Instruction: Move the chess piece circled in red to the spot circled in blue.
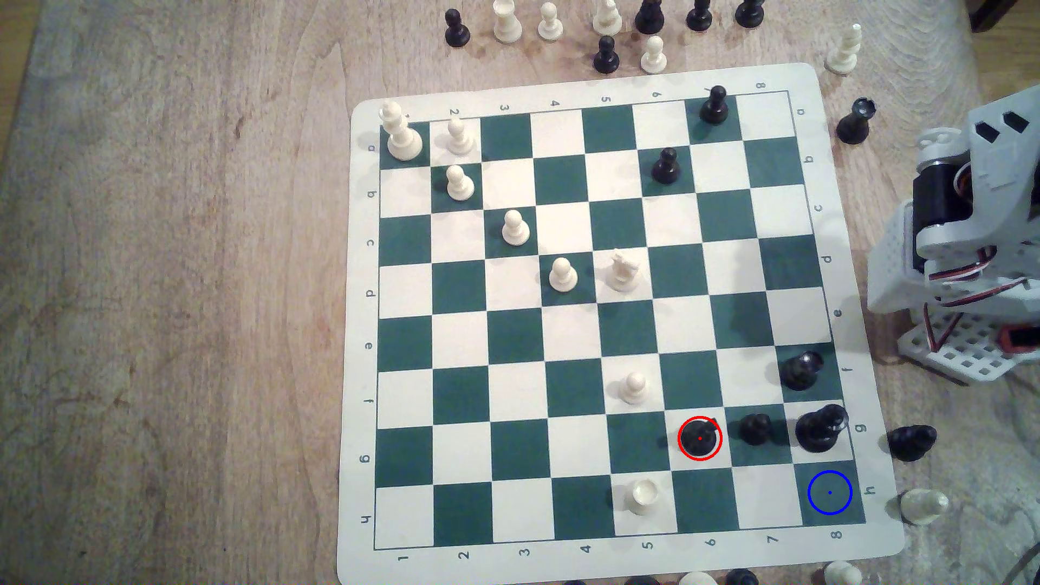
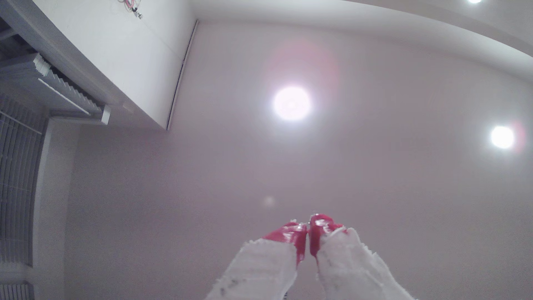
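A: One glossy black plastic chess piece with a wide round base [image 1: 699,438] is ringed in red at the lower right of the exterior view, on a cream square of the green-and-cream board mat [image 1: 585,315].

B: And the dark green corner square ringed in blue [image 1: 829,493]?

A: It is found lower and further to the exterior view's right, two files over and one row down, with nothing standing on it.

B: How is the white arm [image 1: 956,236] placed?

A: It is folded up at the right edge, off the mat. In the wrist view the red-tipped gripper [image 2: 308,228] is aimed at a ceiling, its fingertips pressed together on nothing.

B: So the piece lies down and to the left of the arm?

A: Yes. A swing down and an opening would likely be needed first; a smaller black pawn [image 1: 755,428] stands just beside the piece.
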`<state>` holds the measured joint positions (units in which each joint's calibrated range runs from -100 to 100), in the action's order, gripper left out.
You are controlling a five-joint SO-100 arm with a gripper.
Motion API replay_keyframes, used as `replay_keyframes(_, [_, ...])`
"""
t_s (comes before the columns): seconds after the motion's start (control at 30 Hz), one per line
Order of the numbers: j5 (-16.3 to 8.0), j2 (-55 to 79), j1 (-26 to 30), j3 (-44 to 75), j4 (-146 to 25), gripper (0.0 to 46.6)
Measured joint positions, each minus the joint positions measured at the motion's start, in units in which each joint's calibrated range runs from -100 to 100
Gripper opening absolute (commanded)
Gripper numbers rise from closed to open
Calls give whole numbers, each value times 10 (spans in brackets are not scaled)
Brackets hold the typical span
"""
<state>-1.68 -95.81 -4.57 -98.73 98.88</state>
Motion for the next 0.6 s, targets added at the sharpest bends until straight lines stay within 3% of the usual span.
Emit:
replay_keyframes(0.13, [0, 0, 0, -1, -34, 2])
replay_keyframes(0.27, [0, 1, 3, -1, -255, 2])
replay_keyframes(0.6, [0, 2, -4, 11, -606, 2])
